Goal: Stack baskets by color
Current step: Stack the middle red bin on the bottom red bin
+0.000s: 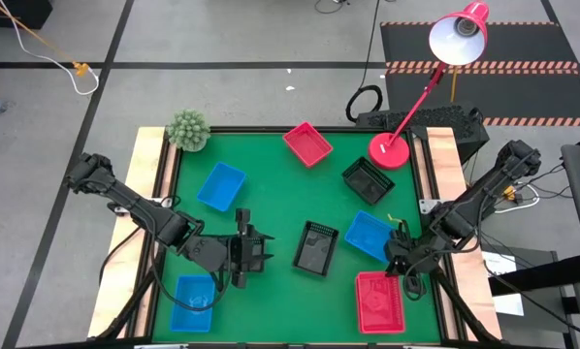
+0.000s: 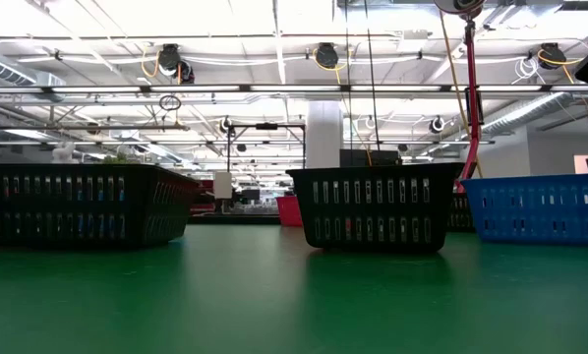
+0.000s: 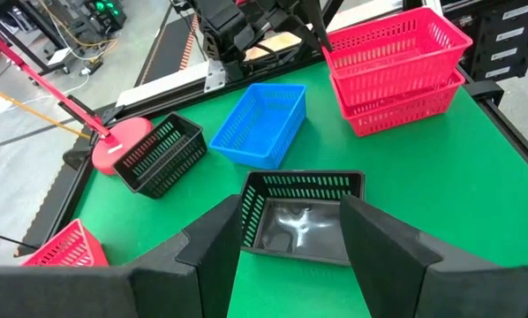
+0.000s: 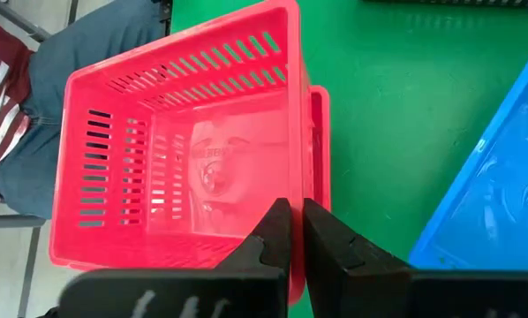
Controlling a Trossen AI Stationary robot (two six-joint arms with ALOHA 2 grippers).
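You are working in a robotics lab set in a large industrial hall. The low view shows a high ceiling (image 2: 274,39) with exposed pipes, cable runs and rows of bright strip lights, and equipment racks far behind the green table (image 1: 271,204). From above, the floor (image 1: 232,58) is grey concrete marked with black tape lines, with hazard-striped matting (image 1: 484,66) at the far right. Loose cables (image 1: 38,44) trail across it. A red desk lamp (image 1: 435,78) stands at the table's far right corner.
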